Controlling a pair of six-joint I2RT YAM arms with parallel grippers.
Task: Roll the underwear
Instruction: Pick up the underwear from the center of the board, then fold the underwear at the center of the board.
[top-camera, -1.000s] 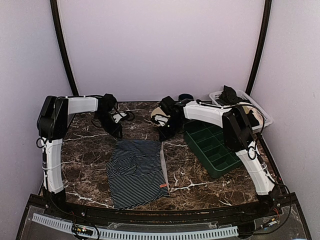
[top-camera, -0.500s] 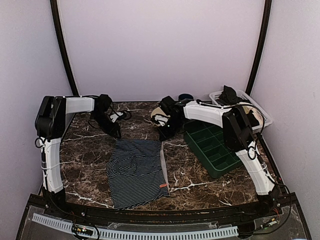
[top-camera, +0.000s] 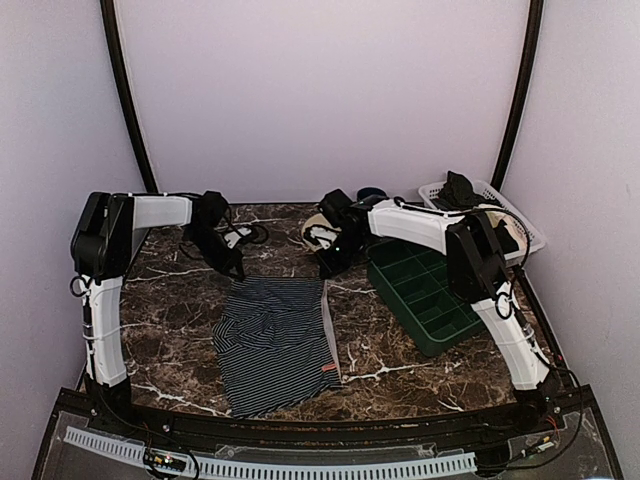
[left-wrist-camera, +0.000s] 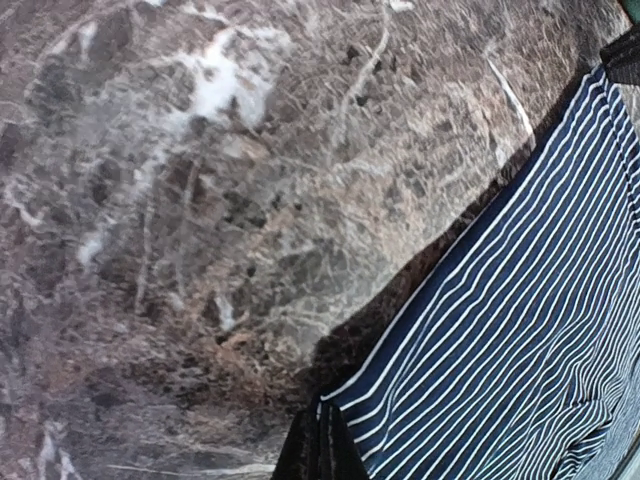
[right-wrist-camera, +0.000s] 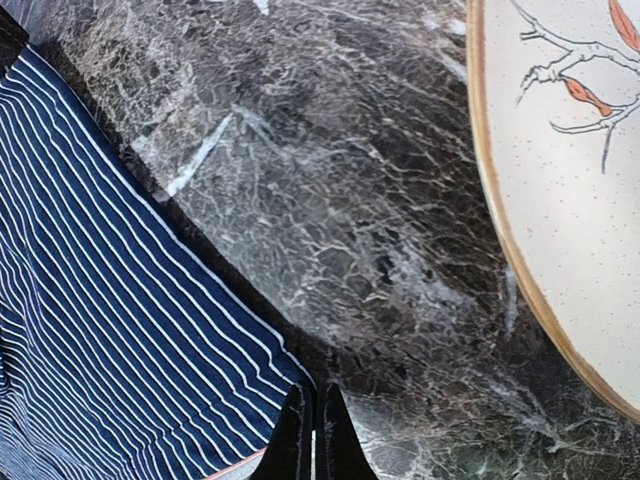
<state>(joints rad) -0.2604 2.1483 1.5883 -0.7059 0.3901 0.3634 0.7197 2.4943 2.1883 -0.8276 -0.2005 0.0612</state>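
Underwear (top-camera: 275, 340): flat on the counter (top-camera: 180, 320), middle of the top view.
Left gripper (top-camera: 237, 270): pinched together on its upper left corner.
Right gripper (top-camera: 328, 270): pinched together on its upper right corner.

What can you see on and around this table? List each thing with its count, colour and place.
underwear: one, navy with white pinstripes, flat on the middle of the table
table: one, dark brown marble, under everything
tray: one, green with compartments, right of the underwear
basket: one, white, far right corner
clothes: dark, count unclear, in the basket
plate: one, cream with a tan rim and a branch drawing, behind the underwear
left hand: one, black, shut on the underwear's far left corner
right hand: one, black, shut on the underwear's far right corner
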